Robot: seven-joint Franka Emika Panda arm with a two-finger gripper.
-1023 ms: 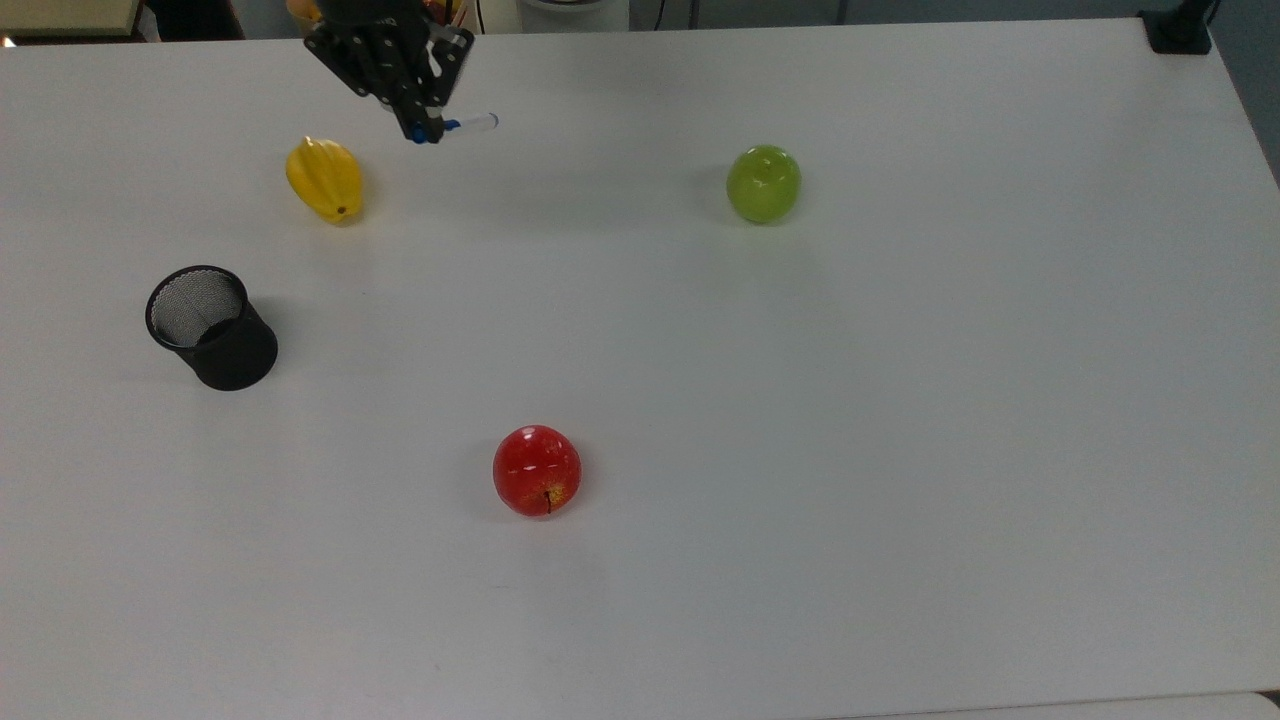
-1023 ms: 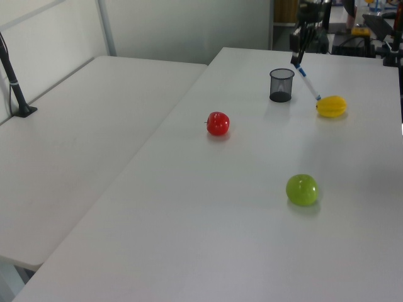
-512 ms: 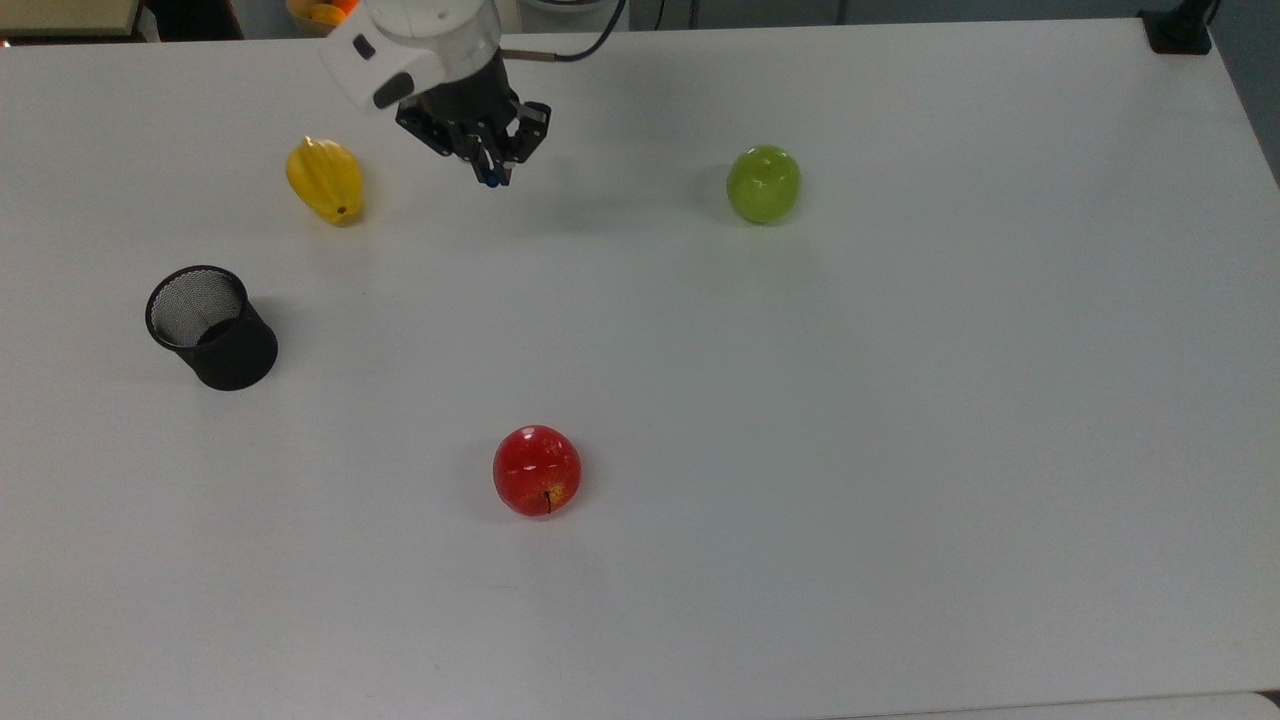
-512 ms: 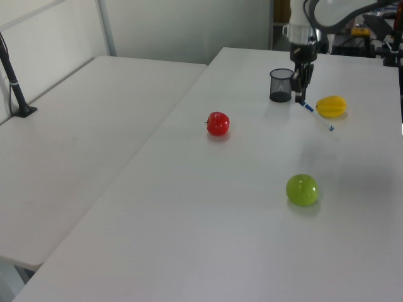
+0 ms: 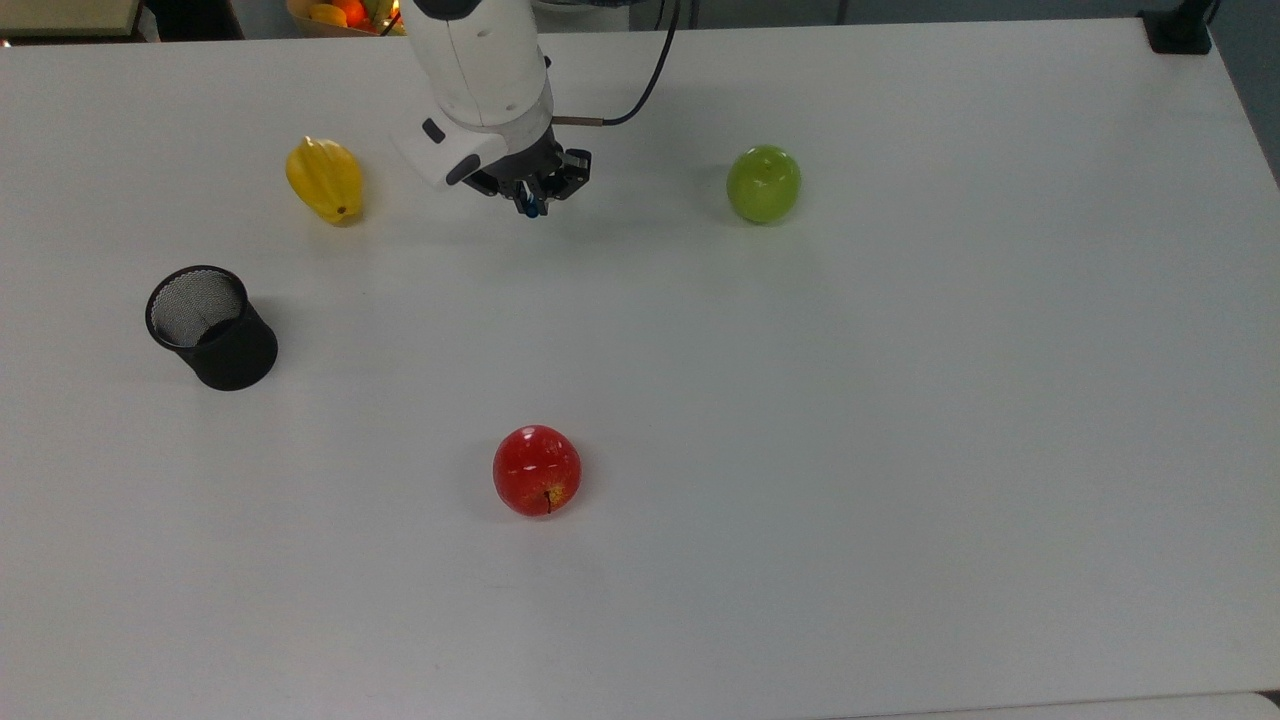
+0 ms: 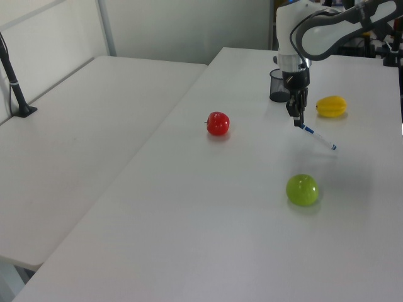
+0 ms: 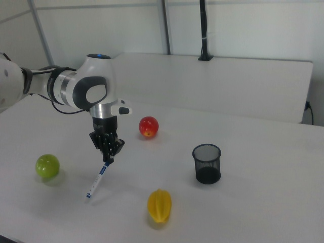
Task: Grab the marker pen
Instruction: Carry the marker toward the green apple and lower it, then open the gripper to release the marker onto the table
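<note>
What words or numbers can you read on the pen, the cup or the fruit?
None can be read.
The marker pen, held by the gripper, has a blue band, but any print on it is too small to read.
The black mesh cup, the apples and the yellow fruit show no writing.

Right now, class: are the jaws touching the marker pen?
Touching. In the right view the gripper clamps the marker pen at its top end, and it hangs tilted.

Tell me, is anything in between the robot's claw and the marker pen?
No. The gripper is shut on the marker pen at its top end, and the pen hangs slanted down from it. Nothing sits between them.
</note>
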